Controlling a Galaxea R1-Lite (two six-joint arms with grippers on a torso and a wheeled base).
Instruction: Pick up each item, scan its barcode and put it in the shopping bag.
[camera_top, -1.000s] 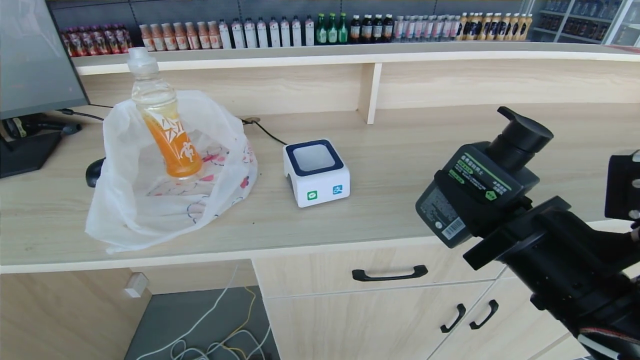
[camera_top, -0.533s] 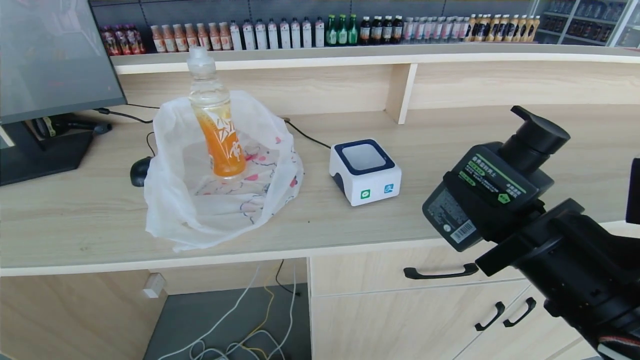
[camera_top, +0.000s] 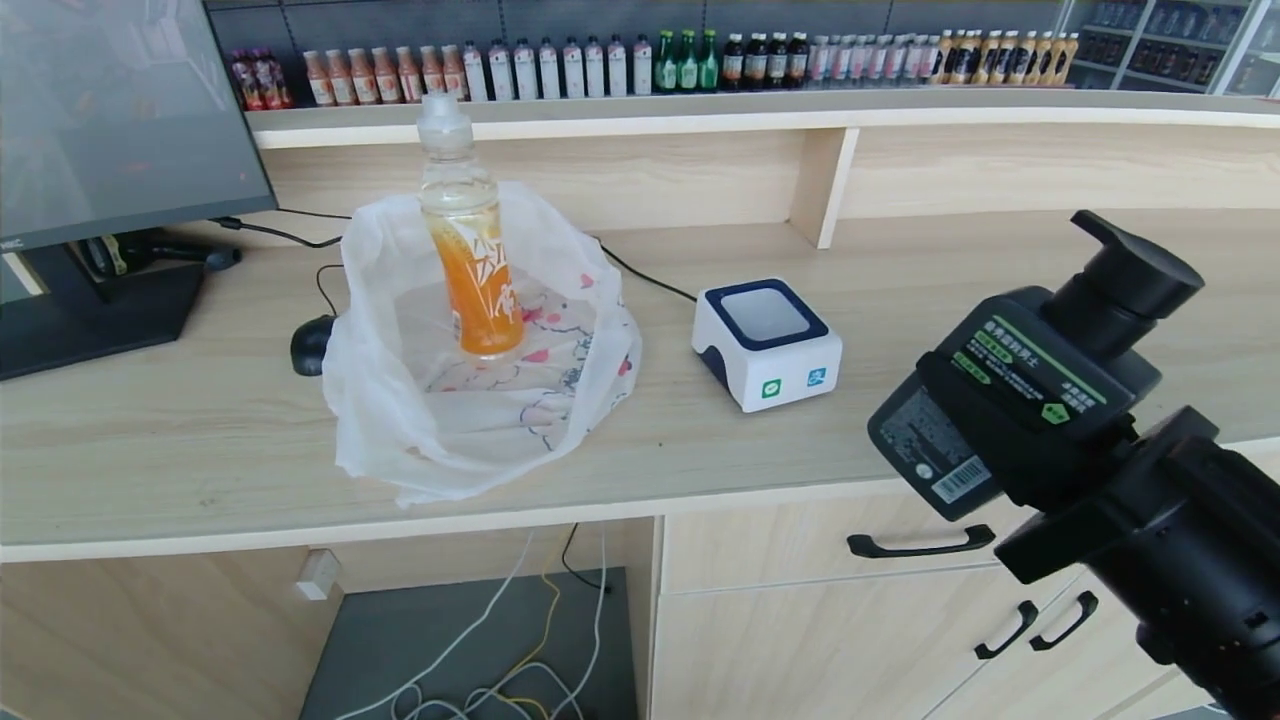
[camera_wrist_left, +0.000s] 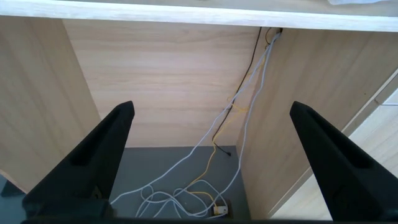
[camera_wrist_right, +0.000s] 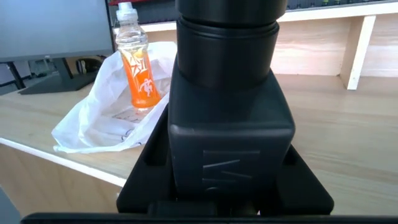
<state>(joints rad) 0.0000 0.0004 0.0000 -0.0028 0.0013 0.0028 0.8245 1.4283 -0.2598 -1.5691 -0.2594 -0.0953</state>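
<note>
My right gripper is shut on the middle of a black pump bottle, held tilted off the counter's front edge at the right. Its barcode label faces toward me. In the right wrist view the black bottle stands between the fingers. The white scanner sits on the counter left of the bottle. A white shopping bag lies open farther left, with an orange drink bottle standing upright in it. My left gripper hangs open below the counter.
A monitor and a black mouse are at the counter's left. A wooden divider and raised shelf run along the back. Drawers with black handles are below the counter edge. Loose cables lie in the recess.
The head view has shifted, so the bag and scanner sit farther right in the picture. The right gripper keeps its hold on the black bottle, which stands a little nearer the scanner.
</note>
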